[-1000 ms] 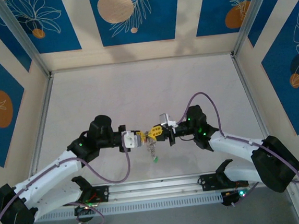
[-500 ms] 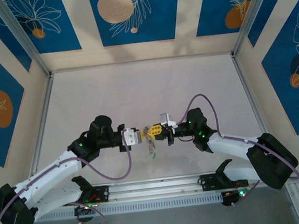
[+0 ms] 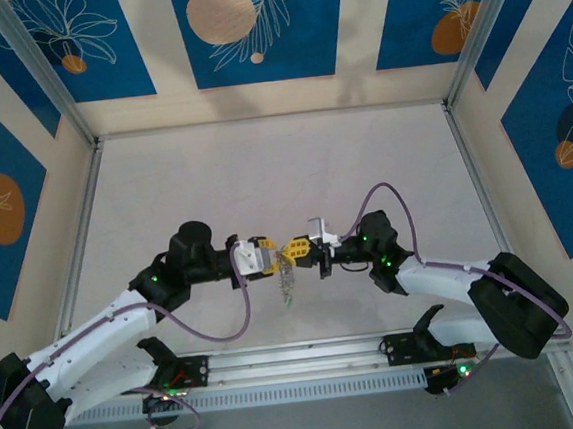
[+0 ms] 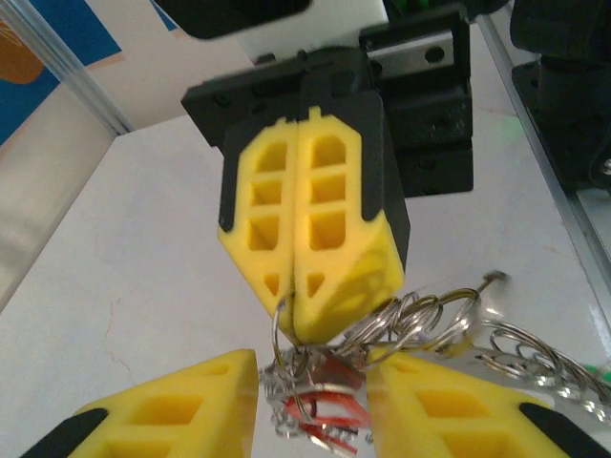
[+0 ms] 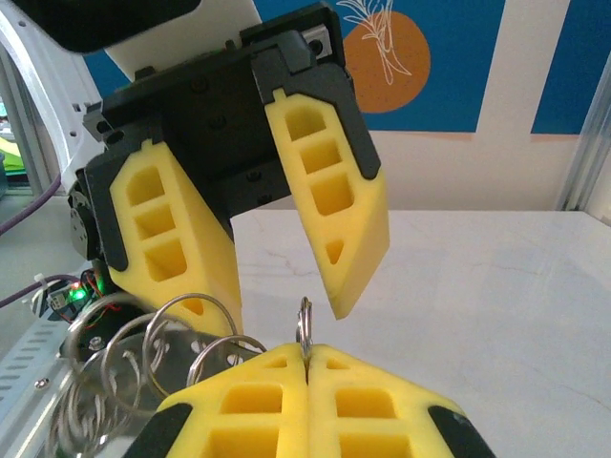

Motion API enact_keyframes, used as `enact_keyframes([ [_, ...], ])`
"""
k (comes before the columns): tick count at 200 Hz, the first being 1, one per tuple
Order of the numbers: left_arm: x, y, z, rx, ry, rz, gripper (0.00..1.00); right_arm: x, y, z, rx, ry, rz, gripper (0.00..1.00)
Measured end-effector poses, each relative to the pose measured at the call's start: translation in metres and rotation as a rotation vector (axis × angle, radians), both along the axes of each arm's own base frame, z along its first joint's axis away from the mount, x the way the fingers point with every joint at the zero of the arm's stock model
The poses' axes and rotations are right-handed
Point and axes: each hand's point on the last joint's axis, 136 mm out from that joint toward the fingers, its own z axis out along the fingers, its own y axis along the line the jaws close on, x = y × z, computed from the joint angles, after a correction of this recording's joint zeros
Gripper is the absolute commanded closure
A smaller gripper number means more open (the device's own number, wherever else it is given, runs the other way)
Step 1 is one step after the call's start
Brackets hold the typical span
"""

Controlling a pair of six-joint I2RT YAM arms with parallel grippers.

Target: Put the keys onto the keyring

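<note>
White table [image 3: 263, 176], blue walls: L gripper [image 5: 286, 298] lets go mid-air
L jaws, pinched 1 s ago, now spread; R gripper [image 5: 305, 359] pressed shut on ring [image 5: 304, 326] above table, keys [image 4: 320, 412] dangling below it; prob. a key just threaded, R alone bears the load

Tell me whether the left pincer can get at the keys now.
Probably yes: the left pincer is open, with the keys hanging between its fingers. The shut right pincer grips the ring just above them, so room is tight.
</note>
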Motion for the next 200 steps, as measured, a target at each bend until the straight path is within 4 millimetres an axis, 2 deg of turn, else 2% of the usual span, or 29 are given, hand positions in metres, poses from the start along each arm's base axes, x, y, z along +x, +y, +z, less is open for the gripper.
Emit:
enact_keyframes([
  [42, 0.003, 0.000, 0.005, -0.024, 0.015, 0.017, 0.71, 0.002, 0.002, 0.000, 0.013, -0.015, -0.015, 1.00],
  [103, 0.008, 0.005, 0.006, -0.034, 0.024, 0.046, 0.71, -0.001, 0.001, 0.003, 0.040, -0.050, -0.013, 1.00],
  [136, 0.001, 0.008, 0.010, -0.040, 0.013, 0.019, 0.68, -0.004, 0.001, 0.005, 0.048, -0.067, -0.004, 1.00],
  [200, -0.007, 0.022, -0.006, 0.079, 0.005, 0.007, 0.65, -0.004, 0.001, 0.010, 0.062, -0.093, -0.004, 1.00],
])
